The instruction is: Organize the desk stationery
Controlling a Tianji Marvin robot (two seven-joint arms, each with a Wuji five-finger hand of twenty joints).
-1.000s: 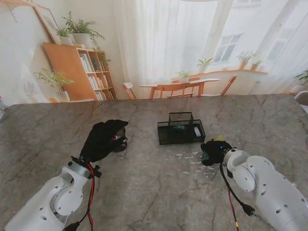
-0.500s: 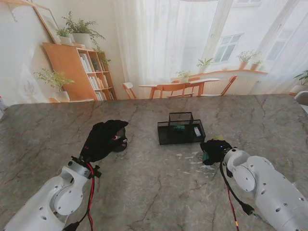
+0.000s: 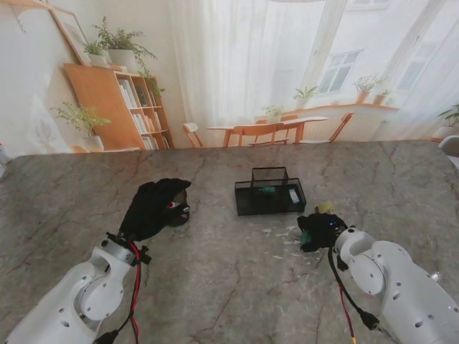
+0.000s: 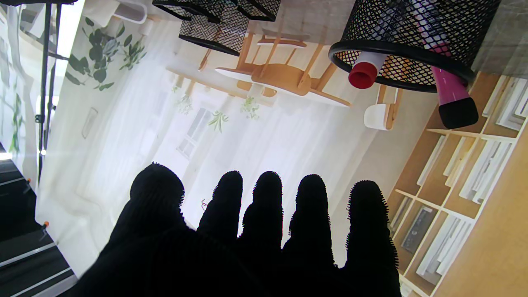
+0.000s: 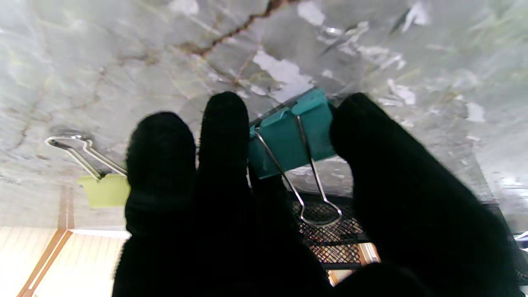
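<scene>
My right hand point(image 3: 318, 231) is shut on a teal binder clip point(image 5: 293, 133), pinched between thumb and fingers just over the marble table point(image 3: 229, 279). A yellow-green binder clip point(image 5: 103, 189) lies on the table beside that hand; from the stand it shows as the yellow-green clip point(image 3: 326, 207) just beyond the knuckles. The black mesh organizer tray point(image 3: 270, 193) stands close by, to the left and farther from me. My left hand point(image 3: 154, 208) is open, fingers point(image 4: 268, 206) straight and spread, next to a round mesh pen cup point(image 4: 412, 41) holding a red-capped marker point(image 4: 364, 73) and a pink marker point(image 4: 451, 97).
White scraps or flecks point(image 3: 287, 244) dot the table between the tray and my right hand. The tray holds small items, one white point(image 3: 294, 194) and one greenish point(image 3: 267, 190). A printed room backdrop point(image 3: 237, 72) rises behind the table's far edge.
My right hand has drawn slightly nearer to me with the teal clip, uncovering more of the yellow-green clip. The left arm has not moved.
</scene>
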